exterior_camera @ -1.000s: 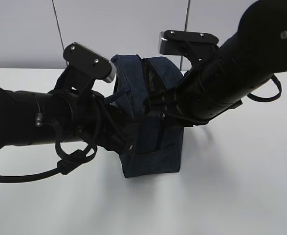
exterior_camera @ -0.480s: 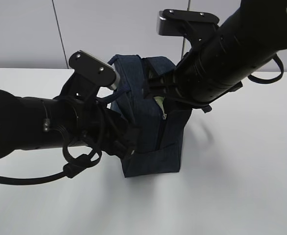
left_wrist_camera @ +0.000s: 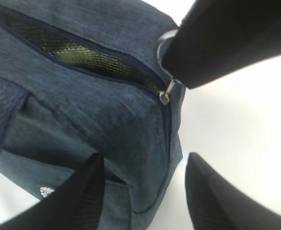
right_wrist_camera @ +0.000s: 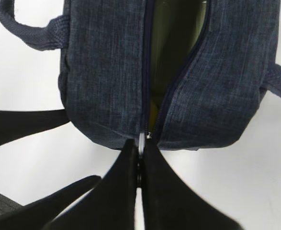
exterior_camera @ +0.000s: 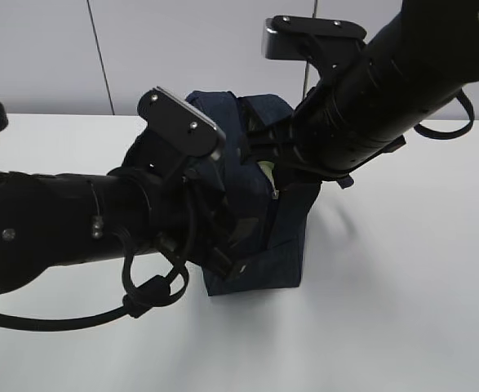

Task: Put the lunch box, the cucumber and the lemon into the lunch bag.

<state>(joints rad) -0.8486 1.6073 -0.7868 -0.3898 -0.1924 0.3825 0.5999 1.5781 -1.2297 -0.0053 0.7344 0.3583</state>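
The white surface (exterior_camera: 402,327) is the biggest thing here, and the lunch bag (exterior_camera: 259,261) stands in the middle of it. The bag is dark blue and boxy, with a loop handle (right_wrist_camera: 32,31) on its side and a tiny white logo (left_wrist_camera: 46,191) low on its wall. Both black arms reach in to the bag. The left tool (left_wrist_camera: 142,191) has its two fingers about halfway apart, set on either side of the bag's end corner, and holds nothing. The right tool (right_wrist_camera: 139,158) is squeezed tight on the metal zipper pull (left_wrist_camera: 165,96) at that same end of the bag. The zipper (right_wrist_camera: 152,62) is partly open, and something green shows inside the bag, but I cannot tell what it is.
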